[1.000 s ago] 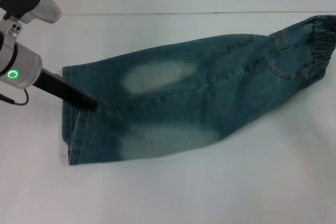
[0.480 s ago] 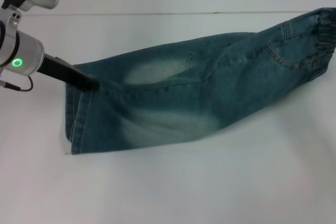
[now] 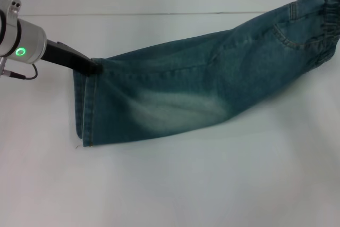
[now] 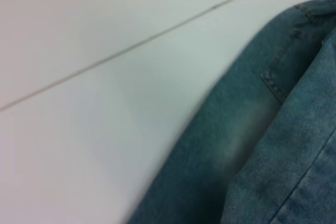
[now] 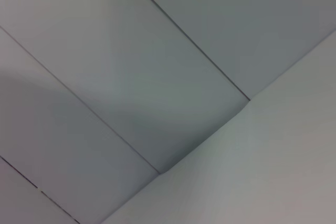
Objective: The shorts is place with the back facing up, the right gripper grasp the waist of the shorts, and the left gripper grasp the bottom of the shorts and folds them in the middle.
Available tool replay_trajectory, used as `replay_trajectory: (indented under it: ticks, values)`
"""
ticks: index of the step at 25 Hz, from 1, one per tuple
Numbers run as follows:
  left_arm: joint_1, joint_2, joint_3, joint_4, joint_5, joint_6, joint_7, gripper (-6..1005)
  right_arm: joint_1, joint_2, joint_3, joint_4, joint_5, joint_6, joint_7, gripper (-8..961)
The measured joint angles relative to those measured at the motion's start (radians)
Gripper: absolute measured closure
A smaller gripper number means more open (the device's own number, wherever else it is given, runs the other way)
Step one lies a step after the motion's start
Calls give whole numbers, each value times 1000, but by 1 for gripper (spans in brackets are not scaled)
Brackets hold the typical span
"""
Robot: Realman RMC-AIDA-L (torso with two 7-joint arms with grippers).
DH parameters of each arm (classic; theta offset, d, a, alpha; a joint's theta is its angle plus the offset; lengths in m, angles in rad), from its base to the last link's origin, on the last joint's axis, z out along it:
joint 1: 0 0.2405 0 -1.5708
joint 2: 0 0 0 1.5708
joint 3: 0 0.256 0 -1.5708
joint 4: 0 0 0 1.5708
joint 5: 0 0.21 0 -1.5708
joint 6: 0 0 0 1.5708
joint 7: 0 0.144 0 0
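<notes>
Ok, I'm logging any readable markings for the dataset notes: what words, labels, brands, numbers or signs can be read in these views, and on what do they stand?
None: no words, numbers or brand marks can be read in any view.
The shorts: plain washed denim with stitching only, no legible label or print in sight.
The left gripper, shut on the bottom of the shorts: its wrist shows a glowing green ring, a light and not text.
The table: bare of any marking.

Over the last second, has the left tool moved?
Yes. In the head view the left tool, shut on the bottom of the shorts, has risen toward the seam line on the table, lifting the hem with it.
</notes>
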State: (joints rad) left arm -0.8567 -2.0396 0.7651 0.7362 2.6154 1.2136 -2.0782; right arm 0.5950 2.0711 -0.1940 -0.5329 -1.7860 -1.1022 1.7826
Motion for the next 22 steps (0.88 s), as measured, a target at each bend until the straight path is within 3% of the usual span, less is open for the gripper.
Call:
replay_trajectory:
  ticks: [10, 22]
  values:
    - [1, 1, -1, -1, -49, -47, 13, 927, 45, 3, -50, -4, 2, 94, 3, 893]
    - [-7, -20, 8, -36, -57, -132, 15, 896, 36, 1, -102, 20, -3, 200, 40, 892]
